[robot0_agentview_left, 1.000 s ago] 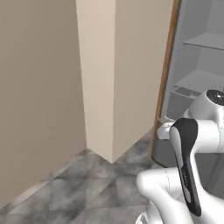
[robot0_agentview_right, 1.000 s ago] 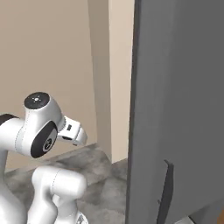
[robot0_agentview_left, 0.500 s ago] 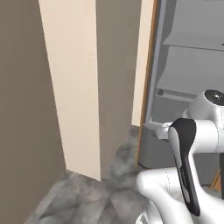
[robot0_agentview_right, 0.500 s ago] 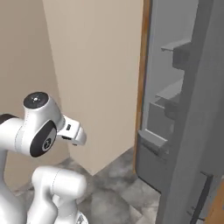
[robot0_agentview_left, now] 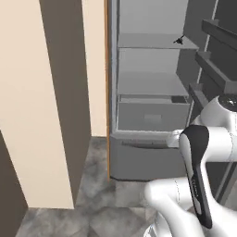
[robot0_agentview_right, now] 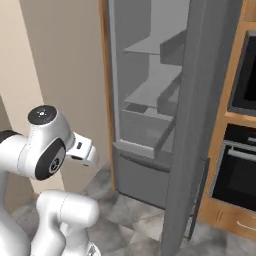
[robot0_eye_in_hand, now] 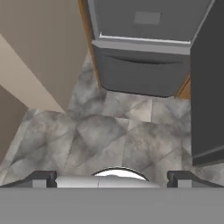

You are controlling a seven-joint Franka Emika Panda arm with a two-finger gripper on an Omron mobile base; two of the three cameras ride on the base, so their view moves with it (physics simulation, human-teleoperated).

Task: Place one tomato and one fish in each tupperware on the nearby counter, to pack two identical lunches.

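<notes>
At twelve o'clock now stands the open fridge, swung into sight as the base turns; gripper spread wide, empty. Tomato and fish perhaps inside, unseen.

Kitchen, domestic. We record: open grey fridge with bare shelves and drawer; built-in oven in wooden cabinetry at 3 o'clock; grey marbled floor tiles; beige walls.

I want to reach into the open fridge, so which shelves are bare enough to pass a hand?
The grey middle shelf, between the upper shelf and the drawer, looks bare. The upper shelf is bare except a small dark item at its right end.
</notes>
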